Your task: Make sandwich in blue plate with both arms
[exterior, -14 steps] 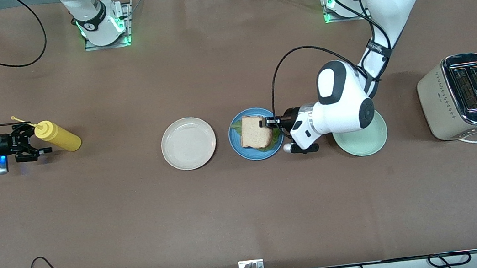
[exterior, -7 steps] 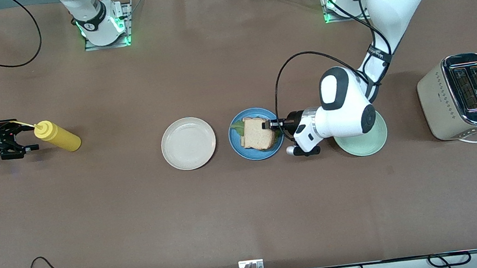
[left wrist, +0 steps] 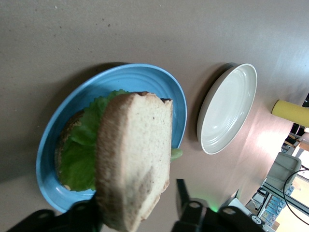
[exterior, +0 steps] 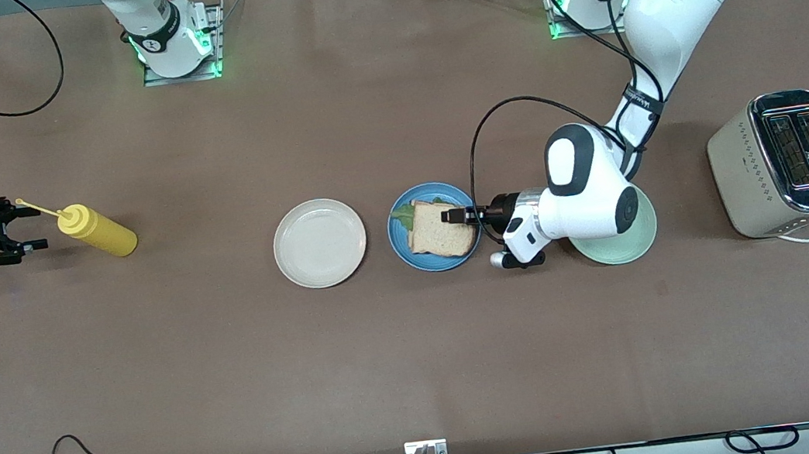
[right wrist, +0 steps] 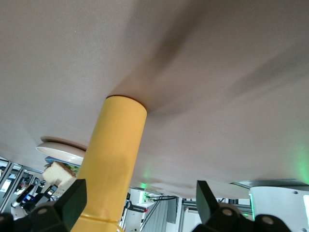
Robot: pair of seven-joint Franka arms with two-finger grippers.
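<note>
A brown bench is carrying three plates in a row across its middle: a cream-white plate, the blue plate and a mint-green plate, plus one yellow squeeze bottle toward the right arm's end and one toaster toward the left arm's end. The left gripper is letting go of the top bread slice tilted over the lettuce on the blue plate. The right gripper is hovering with fingers spread, apart from the bottle's nozzle.
</note>
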